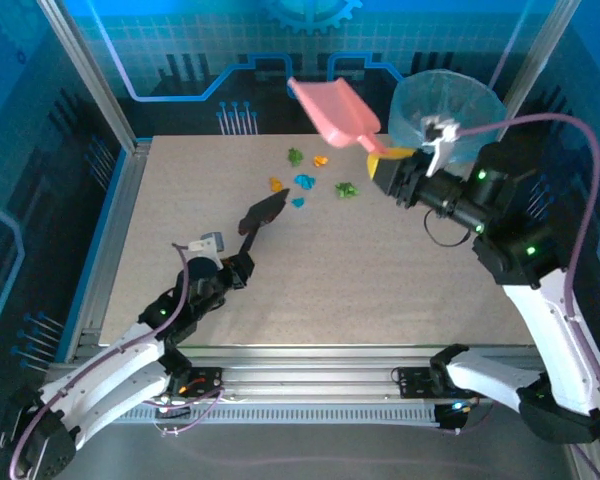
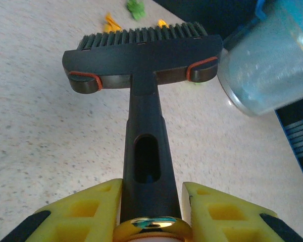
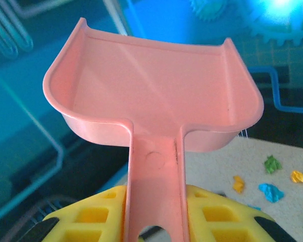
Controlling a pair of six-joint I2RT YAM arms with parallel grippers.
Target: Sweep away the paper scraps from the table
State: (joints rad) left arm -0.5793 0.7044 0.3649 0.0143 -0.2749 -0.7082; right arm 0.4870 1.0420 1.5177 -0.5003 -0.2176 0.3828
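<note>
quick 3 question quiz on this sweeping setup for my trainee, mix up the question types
1. True or false: the pink dustpan already has paper scraps in it.
2. What are the left fingers shut on? A) the brush B) the pink dustpan C) nothing
3. Fill in: the paper scraps lie on the ____, just beyond the brush's bristles.

Key: 1. False, its tray is bare. 2. A. 3. table.
</note>
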